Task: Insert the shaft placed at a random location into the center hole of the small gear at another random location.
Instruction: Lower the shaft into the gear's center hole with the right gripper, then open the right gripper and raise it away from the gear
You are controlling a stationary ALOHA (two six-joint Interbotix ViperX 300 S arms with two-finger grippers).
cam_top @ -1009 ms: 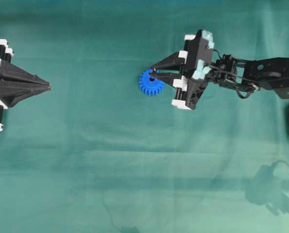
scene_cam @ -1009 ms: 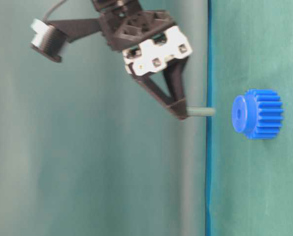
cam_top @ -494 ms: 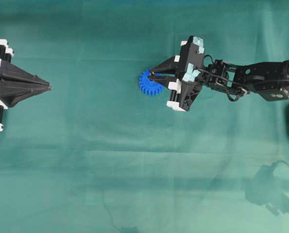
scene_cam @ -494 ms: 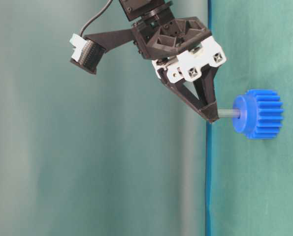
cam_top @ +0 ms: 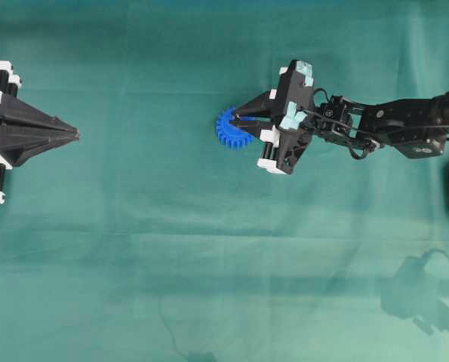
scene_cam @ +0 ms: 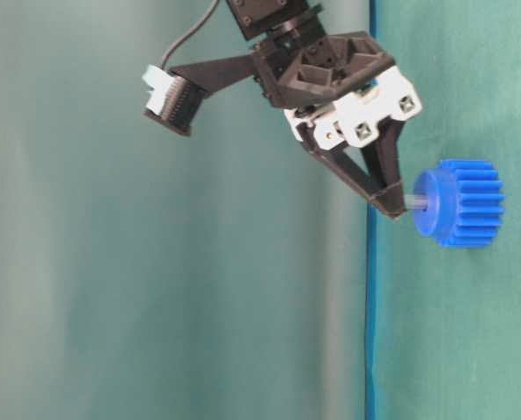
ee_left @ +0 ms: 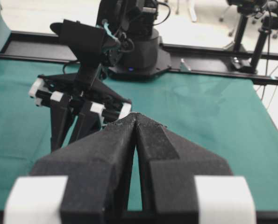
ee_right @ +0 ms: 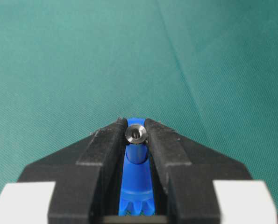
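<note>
Right gripper [cam_top: 236, 118]: clamped on the shaft [ee_right: 135, 133], tips over the gear's hub.
Shaft: upright, lower end entering the hole; only a short length shows between fingertips and hub in the table-level view.
Gear [cam_top: 229, 133]: flat on the cloth [cam_top: 209, 249], at 12 o'clock from centre.
Left gripper [cam_top: 75, 134]: jaws together, at 9 o'clock, well apart from gear.
</note>
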